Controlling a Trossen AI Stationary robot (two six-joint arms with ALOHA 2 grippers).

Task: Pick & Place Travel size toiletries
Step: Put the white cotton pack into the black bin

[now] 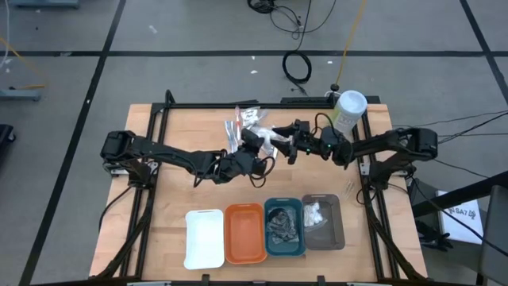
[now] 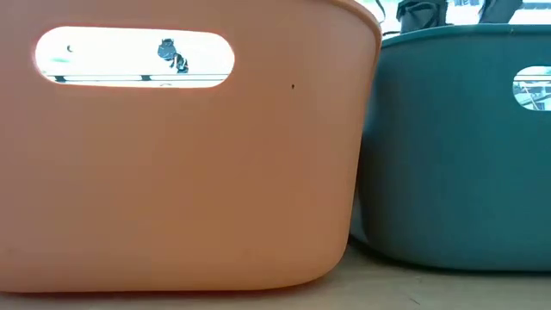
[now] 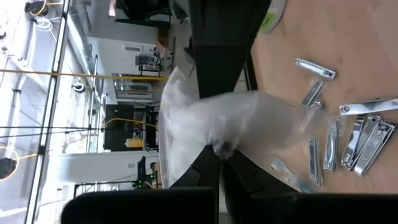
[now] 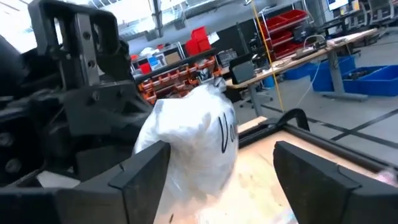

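- Pinching a clear plastic bag (image 3: 230,127) at a gathered fold, the left gripper (image 3: 219,163) is seen shut on it in the left wrist view, so the bag is kept lifted off the table (image 1: 171,187) and within reach of the other arm.
- The right gripper (image 4: 221,163) is held wide open, with its fingers (image 4: 140,167) set either side of the same bag (image 4: 189,134); nothing is gripped by it yet, and the pose is judged to be an approach for taking or pulling the bag.
- The two grippers are brought close together over the far middle of the table, left gripper (image 1: 255,151) just beside right gripper (image 1: 295,147), which suits a handover or an emptying of the bag.
- Loose toiletries are left on the wood near the bag: silvery clippers (image 3: 367,134) are shown only by the left wrist view, and clear-wrapped sticks (image 1: 235,127) lie beside the grippers in the high view.
- Four trays are lined up at the near edge; dark bundles are already held in the teal tray (image 1: 283,226) and white pads in the grey tray (image 1: 333,230), while the white tray (image 1: 204,237) and orange tray (image 1: 244,233) look bare.
- A canister (image 1: 348,111) stands apart at the far right corner.
- Only the orange (image 2: 181,172) and teal (image 2: 456,155) tray walls are given by the low view; the grip itself is hidden there.
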